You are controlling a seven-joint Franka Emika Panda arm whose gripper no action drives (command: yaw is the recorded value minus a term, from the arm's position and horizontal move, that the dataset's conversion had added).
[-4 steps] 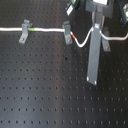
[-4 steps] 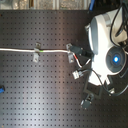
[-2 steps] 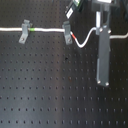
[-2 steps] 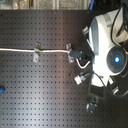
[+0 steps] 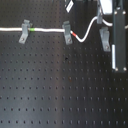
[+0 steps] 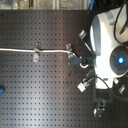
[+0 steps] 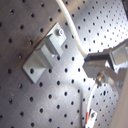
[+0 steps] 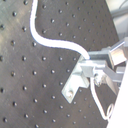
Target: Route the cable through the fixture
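The white cable [image 5: 47, 31] already runs through the first two clips [image 5: 23, 31] and [image 5: 66, 32] in the first exterior view, then curves up toward the third clip [image 5: 104, 37] over by the first exterior view's right, and the claw [image 8: 95, 62] looks pinched shut on the cable right at that clip in the second wrist view. I'd say the trick here is to keep the cable taut and low so it drops into the slot rather than riding over the top. Loads of open black board [image 5: 55, 90] toward the first exterior view's bottom, but the arm is crowded near the top right edge, so I'd keep any move small.
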